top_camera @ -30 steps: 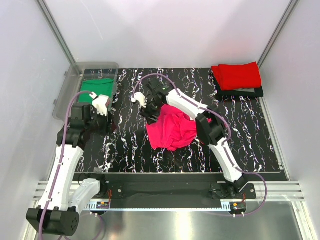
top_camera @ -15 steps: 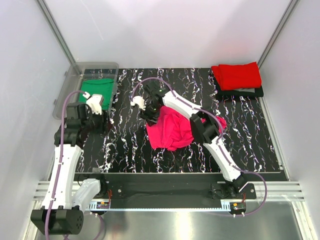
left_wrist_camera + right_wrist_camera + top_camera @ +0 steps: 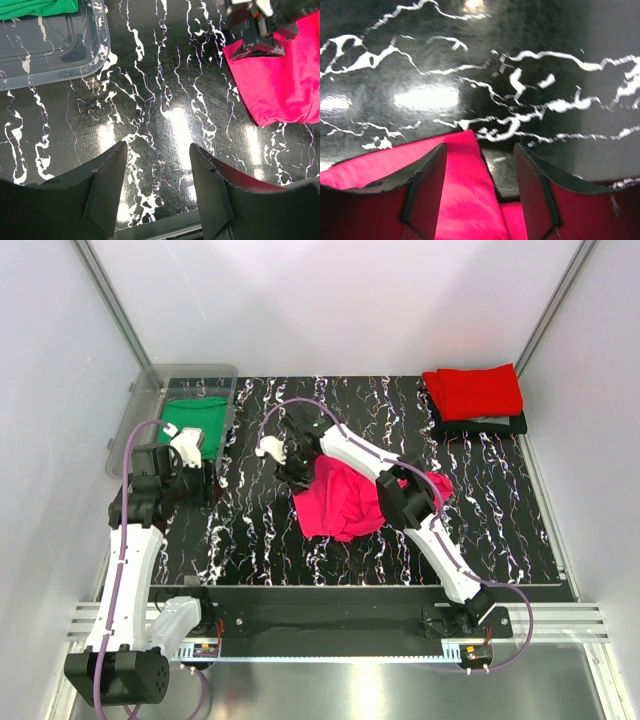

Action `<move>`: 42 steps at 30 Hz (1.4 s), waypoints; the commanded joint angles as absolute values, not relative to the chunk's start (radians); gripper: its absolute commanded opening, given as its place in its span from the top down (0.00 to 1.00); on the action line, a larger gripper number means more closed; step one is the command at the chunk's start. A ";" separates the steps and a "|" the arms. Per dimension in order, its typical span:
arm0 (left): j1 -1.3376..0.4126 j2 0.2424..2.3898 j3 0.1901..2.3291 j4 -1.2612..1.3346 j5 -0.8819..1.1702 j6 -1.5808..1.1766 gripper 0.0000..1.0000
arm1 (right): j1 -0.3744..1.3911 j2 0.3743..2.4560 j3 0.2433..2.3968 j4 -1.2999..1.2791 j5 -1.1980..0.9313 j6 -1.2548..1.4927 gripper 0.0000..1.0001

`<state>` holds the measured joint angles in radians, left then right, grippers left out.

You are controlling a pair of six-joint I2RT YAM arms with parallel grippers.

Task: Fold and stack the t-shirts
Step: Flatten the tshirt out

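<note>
Black marbled tabletop point(image 3: 260, 540) fills the overhead view. Nearest you, left of centre, your left gripper point(image 3: 156, 150) hangs over bare tabletop with its fingers spread and nothing between them. In the middle of the frame lies the magenta-pink t-shirt point(image 3: 345, 505), crumpled and unfolded. Your right gripper point(image 3: 479, 150) sits at the shirt's upper left corner. Its wrist view shows the fingers apart, with a pointed tip of pink cloth lying between them, unclamped. Farther back, at upper left, a clear plastic bin point(image 3: 150, 390) holds the green t-shirt point(image 3: 190, 415), not yet taken out. At upper right, well apart from the pink shirt, the red t-shirt point(image 3: 475, 390) rests folded on top of a dark folded garment point(image 3: 490, 425).

Judging from this, you are at the start of folding the pink shirt, taking a corner so you can spread it flat. The next move likely calls for closing the right fingers on that tip, low enough to pinch the cloth. After that, bring the left gripper across to a 2nd corner so the 2 grips can draw the shirt flat.
</note>
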<state>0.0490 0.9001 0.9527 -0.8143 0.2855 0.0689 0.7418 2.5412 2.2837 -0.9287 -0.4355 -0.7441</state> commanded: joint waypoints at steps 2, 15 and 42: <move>0.060 0.902 0.979 -0.767 0.319 0.051 0.42 | 0.787 2.577 2.263 -0.956 -0.425 -0.762 0.39; 0.066 0.910 0.959 -0.753 0.327 0.045 0.41 | 0.792 2.560 2.211 -0.946 -0.334 -0.767 0.65; 0.071 0.986 1.015 -0.729 0.388 0.086 0.40 | 0.643 1.978 2.350 -0.919 -0.169 -0.751 1.00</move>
<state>0.0658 0.9630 0.9562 -0.7822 0.3412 0.0624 0.6468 2.2414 2.2189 -0.9398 -0.2325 -0.7082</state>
